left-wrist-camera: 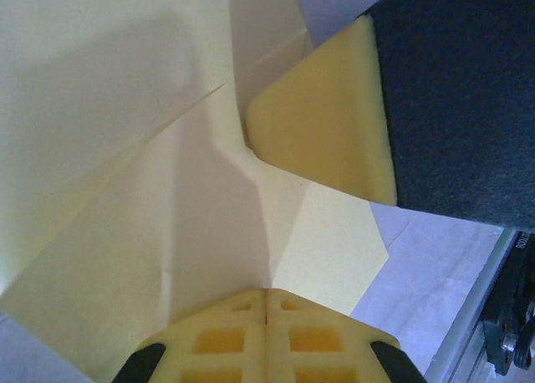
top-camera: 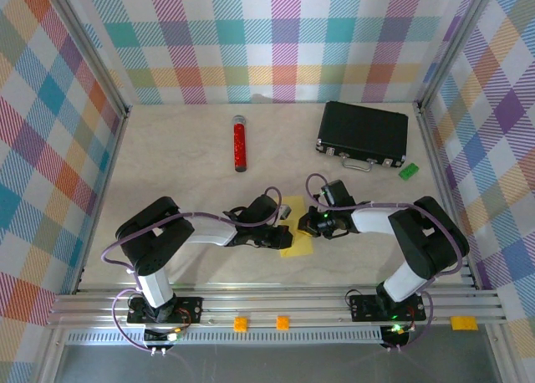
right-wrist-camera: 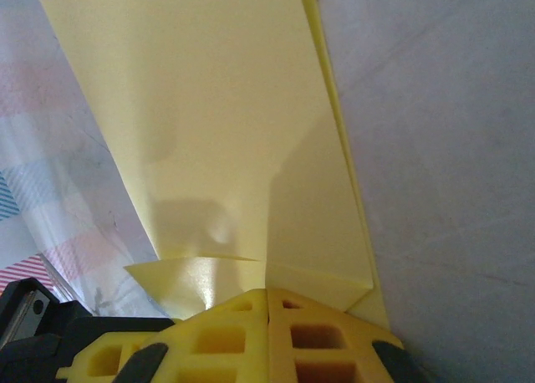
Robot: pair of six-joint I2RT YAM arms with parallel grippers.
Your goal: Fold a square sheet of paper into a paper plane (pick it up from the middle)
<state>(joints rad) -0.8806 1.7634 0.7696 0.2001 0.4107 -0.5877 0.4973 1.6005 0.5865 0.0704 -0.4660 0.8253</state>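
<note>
The square sheet of paper [top-camera: 298, 242] is bright yellow, creased and folded over itself, low over the table near the front middle. My left gripper [top-camera: 282, 235] meets it from the left and my right gripper [top-camera: 306, 227] from the right, tips almost touching. In the left wrist view the left gripper [left-wrist-camera: 266, 295] is shut, with a crease of the sheet [left-wrist-camera: 125, 149] running into its jaw line; the right arm's yellow finger pad [left-wrist-camera: 326, 132] presses the same crease farther up. In the right wrist view the right gripper [right-wrist-camera: 267, 295] is shut on a folded ridge of the sheet [right-wrist-camera: 226, 107].
A red cylinder [top-camera: 240, 145] lies at the back middle of the table [top-camera: 167, 165]. At the back right are a black case [top-camera: 364, 132] and a small green block [top-camera: 410, 171]. Plaid walls enclose three sides. An aluminium rail [top-camera: 276, 303] runs along the front.
</note>
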